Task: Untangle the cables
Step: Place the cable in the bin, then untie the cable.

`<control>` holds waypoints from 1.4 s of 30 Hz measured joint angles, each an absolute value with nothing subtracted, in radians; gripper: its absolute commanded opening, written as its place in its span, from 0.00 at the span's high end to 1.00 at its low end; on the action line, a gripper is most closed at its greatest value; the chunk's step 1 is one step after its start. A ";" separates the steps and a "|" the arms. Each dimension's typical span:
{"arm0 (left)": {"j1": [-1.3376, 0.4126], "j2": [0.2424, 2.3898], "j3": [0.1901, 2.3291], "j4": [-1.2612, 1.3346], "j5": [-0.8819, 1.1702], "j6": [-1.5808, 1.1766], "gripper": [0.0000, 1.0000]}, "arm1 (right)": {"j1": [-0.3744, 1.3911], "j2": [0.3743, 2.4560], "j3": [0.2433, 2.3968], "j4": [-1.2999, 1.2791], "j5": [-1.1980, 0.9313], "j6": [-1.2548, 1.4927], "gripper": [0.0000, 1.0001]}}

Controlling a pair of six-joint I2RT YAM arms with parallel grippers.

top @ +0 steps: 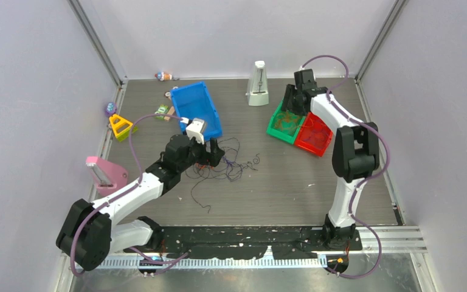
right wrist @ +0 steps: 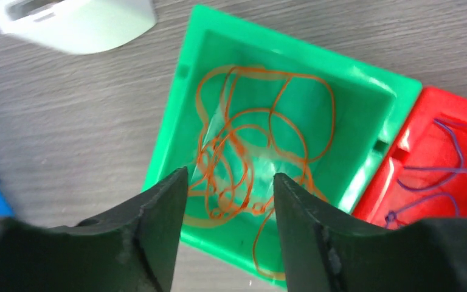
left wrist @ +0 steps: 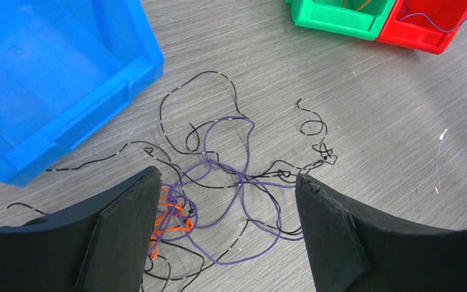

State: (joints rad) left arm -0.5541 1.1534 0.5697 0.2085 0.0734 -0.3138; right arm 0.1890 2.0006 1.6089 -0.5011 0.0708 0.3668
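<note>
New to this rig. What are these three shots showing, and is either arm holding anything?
Two robot arms with two-finger grippers, bolted to a table. One picture is from a fixed overhead camera; the other two look out from each wrist past its own fingers. The left gripper hangs open over tangled thin wires beside a blue bin. The right gripper, jaws apart, is above a green bin of orange wire; the adjoining red bin has purple wire. Neither holds anything.
</note>
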 measured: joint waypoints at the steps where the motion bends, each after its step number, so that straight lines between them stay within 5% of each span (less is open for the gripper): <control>1: -0.554 1.153 0.570 0.208 0.068 -0.313 0.16 | 0.195 1.966 1.590 -0.501 0.071 0.364 0.34; 7: -0.554 1.146 0.570 0.192 0.019 -0.310 0.00 | 0.239 1.747 1.489 -0.478 0.075 0.339 0.02; 21: -0.548 1.041 0.540 0.132 -0.222 -0.355 0.00 | 0.473 1.406 0.995 -0.173 0.023 0.213 0.00; 34: -0.540 1.076 0.435 0.121 -0.091 -0.332 0.12 | 0.633 1.455 0.755 0.251 -0.115 0.186 0.24; 42: -0.541 1.195 0.486 0.114 -0.030 -0.302 0.14 | 0.656 1.502 0.700 0.329 -0.180 0.190 0.29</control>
State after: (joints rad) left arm -0.5411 1.1950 0.4858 0.1143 -0.0299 -0.3016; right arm 0.6556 1.5024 0.7002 0.3290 -0.1799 0.1898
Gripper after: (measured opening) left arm 0.863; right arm 0.726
